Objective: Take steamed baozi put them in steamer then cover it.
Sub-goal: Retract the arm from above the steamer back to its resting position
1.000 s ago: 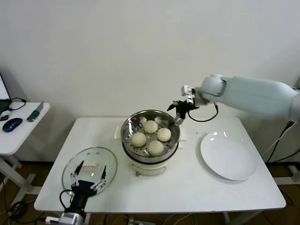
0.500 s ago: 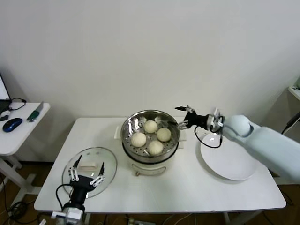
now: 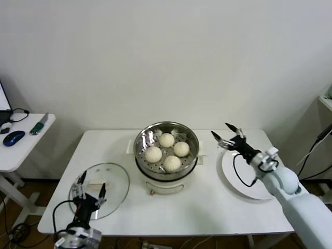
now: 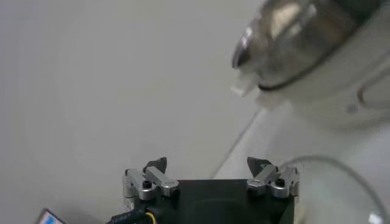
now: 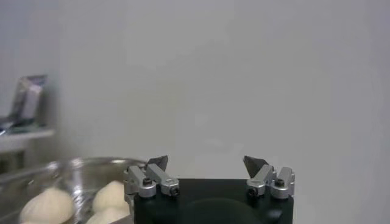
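Since all four steamed baozi [image 3: 167, 151] sit in the steamer [image 3: 143, 151], the cover [image 3: 115, 182] lies near left on the bench [image 3: 207, 202]: glass, slick, breakable, likely best pinched by its handle [image 3: 97, 182]. Left end effector [image 3: 88, 182] hovers there, spread and empty; right end effector [image 3: 226, 135] likewise

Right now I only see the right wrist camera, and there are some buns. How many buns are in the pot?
Observer: Four steamed baozi sit in the steamer, seen from the head view.
Child: Where is the lid?
Observer: The cover lies flat on the table, on the steamer's left, not on the pot.
Child: Is the other hand holding it?
Observer: No. The left gripper is open above the cover's near edge, holding nothing.
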`<state>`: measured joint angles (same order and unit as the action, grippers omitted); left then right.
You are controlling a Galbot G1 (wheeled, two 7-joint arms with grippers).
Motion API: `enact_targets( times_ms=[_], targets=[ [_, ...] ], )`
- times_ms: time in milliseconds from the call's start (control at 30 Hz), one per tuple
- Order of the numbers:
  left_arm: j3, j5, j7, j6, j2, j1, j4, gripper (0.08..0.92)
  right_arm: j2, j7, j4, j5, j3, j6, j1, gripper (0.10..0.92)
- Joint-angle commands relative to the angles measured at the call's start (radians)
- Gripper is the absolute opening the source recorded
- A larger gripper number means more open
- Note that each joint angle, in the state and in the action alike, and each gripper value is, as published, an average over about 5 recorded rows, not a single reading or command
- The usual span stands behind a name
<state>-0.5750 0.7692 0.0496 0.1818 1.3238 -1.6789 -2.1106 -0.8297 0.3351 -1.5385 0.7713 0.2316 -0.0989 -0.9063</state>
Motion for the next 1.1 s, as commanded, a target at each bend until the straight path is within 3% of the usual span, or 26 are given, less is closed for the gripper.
enact_targets(
  times_ms=[33, 367, 1100],
  targets=[
    [0.037, 0.447, -0.025, 0.159, -0.089, 0.046, 0.120, 0.823, -0.196, -0.031, -0.102, -0.032, 0.467, -0.028, -0.431, 0.823],
    [0.120, 0.518, -0.029, 0.244, -0.067, 0.163, 0.302, 0.823, -0.258, -0.076, -0.119, -0.132, 0.490, -0.004, -0.496, 0.823],
    [0.162, 0.501, 0.038, 0.234, -0.044, 0.363, 0.524, 0.823, -0.302, -0.078, -0.110, -0.176, 0.498, -0.012, -0.484, 0.823]
  ],
)
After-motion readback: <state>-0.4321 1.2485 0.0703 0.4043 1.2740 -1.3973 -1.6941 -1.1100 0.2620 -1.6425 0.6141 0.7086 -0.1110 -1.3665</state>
